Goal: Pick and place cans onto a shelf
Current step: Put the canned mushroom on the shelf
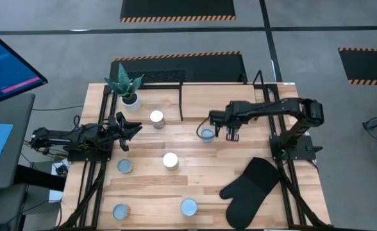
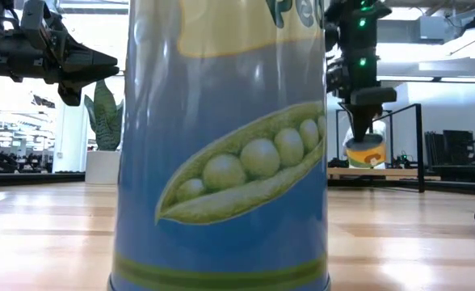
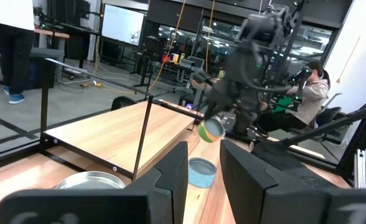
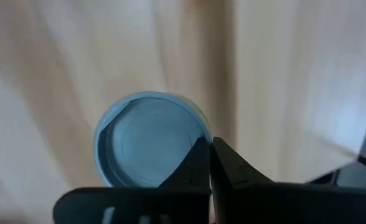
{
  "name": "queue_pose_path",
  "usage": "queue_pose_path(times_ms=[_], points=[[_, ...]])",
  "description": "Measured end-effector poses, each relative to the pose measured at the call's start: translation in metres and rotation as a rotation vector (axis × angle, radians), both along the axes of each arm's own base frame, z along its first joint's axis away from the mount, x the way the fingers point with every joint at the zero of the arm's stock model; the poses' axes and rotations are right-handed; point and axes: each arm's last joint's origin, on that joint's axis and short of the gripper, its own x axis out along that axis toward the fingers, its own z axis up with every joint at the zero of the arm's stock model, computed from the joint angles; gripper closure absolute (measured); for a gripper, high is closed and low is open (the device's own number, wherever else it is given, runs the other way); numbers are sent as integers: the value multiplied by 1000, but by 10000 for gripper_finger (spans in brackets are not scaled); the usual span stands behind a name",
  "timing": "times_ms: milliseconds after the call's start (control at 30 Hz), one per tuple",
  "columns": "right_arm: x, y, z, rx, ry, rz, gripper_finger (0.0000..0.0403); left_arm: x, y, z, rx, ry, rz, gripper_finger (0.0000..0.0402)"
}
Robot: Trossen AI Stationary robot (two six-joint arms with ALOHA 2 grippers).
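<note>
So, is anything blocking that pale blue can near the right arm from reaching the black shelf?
Nothing visible does. Only bare wooden table lies between the pale blue metal can and the black-barred shelf.

Cans (image 1: 170,160) before shelf (image 1: 182,78)

Cans: six on table, upright, round tops up; one in right gripper.
Pale blue top (image 1: 206,134) mid-table, just before shelf.
Silver top (image 1: 156,117) near shelf's left end.
White top (image 1: 170,160) at table centre.
Pale blue tops (image 1: 124,167), (image 1: 120,211), (image 1: 188,206) toward near edge.
Shelf (image 1: 181,77): thin black bars, light wood base, at far edge.
</note>
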Motion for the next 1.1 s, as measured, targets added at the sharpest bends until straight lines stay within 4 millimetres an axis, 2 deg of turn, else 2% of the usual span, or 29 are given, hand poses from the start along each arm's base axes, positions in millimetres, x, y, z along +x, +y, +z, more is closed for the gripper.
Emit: queue_pose_path(times_ms=[233,467,600,700,833,1100], points=[[-18,-49,12,-49,-24,-77,393,0,0,0,0,0,0,319],[-47,-98,39,-100,-205,-154,397,0,0,0,0,0,0,319],[-60,-128,46,-79,-359,-198,392,0,0,0,0,0,0,319],[-67,-151,43,-82,-438,-256,394,0,0,0,0,0,0,319],[-72,-173,34,-108,-457,-318,396,0,0,0,0,0,0,319],[-76,-194,0,-32,-344,-354,392,0,0,0,0,0,0,319]])
